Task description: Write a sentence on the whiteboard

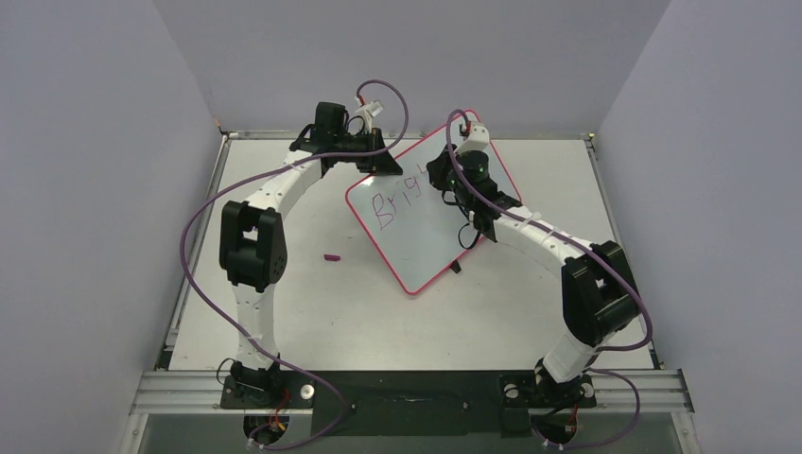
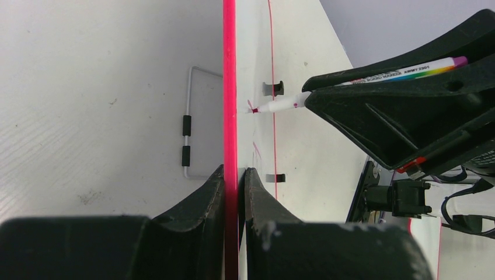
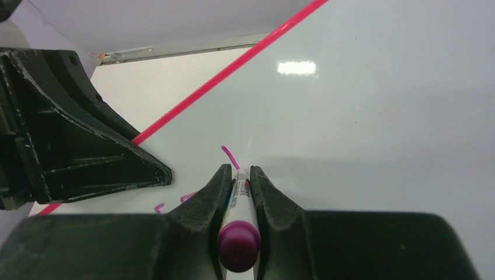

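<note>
The whiteboard (image 1: 426, 241), glossy white with a pink-red frame, sits slanted in the middle of the table. My left gripper (image 1: 376, 163) is shut on its far left frame edge; in the left wrist view (image 2: 234, 170) the jaws pinch the pink frame (image 2: 230, 87). My right gripper (image 1: 446, 182) is shut on a white marker with a magenta end (image 3: 239, 224), its tip touching the board. The sentence (image 1: 395, 200) reads "Brig" plus a further stroke, partly hidden by the right gripper. A fresh magenta stroke (image 3: 229, 156) shows just ahead of the tip.
A small magenta cap (image 1: 332, 255) lies on the table left of the board. The board's wire stand (image 2: 187, 128) shows behind its edge, and small black clips (image 2: 273, 88) sit on the board. Grey walls enclose the table on three sides.
</note>
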`<state>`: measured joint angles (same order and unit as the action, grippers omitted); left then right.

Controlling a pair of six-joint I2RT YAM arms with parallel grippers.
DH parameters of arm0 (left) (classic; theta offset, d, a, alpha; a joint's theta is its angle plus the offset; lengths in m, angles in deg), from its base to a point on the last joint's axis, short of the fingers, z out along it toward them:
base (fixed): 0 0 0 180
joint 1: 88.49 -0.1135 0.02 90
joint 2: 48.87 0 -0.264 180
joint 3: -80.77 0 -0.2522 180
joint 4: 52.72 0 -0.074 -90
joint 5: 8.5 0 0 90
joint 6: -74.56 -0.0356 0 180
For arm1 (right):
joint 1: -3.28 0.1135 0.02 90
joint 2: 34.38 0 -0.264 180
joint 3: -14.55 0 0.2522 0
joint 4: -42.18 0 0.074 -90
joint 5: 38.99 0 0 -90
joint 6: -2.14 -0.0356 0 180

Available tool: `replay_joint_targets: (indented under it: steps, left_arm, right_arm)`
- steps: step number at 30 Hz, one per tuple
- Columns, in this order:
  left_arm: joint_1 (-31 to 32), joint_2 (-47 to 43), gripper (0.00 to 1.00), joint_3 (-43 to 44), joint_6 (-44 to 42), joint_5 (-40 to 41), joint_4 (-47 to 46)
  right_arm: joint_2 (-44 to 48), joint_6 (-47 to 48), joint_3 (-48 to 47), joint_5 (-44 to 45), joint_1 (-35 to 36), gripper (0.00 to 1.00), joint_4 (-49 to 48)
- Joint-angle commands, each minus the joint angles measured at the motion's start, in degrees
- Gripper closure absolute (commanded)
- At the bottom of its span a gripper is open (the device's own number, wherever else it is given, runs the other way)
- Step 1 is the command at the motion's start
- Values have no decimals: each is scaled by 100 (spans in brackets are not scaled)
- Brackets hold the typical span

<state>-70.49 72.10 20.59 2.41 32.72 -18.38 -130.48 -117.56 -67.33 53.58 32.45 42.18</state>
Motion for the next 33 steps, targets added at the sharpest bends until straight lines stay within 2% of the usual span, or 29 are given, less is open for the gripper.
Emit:
replay_joint_targets:
  steps: [1, 10, 33]
  left_arm:
    - [134, -262, 100, 68, -458, -137, -128]
    - [134, -267, 100, 53, -431, -152, -158]
    - [136, -266, 100, 8, -412, -156, -199]
  right_arm:
    - [253, -49, 421, 73, -25, 100, -7]
    - [506, -92, 725, 125, -12, 100, -21]
    - [-15, -63, -317, 95, -30, 100, 178]
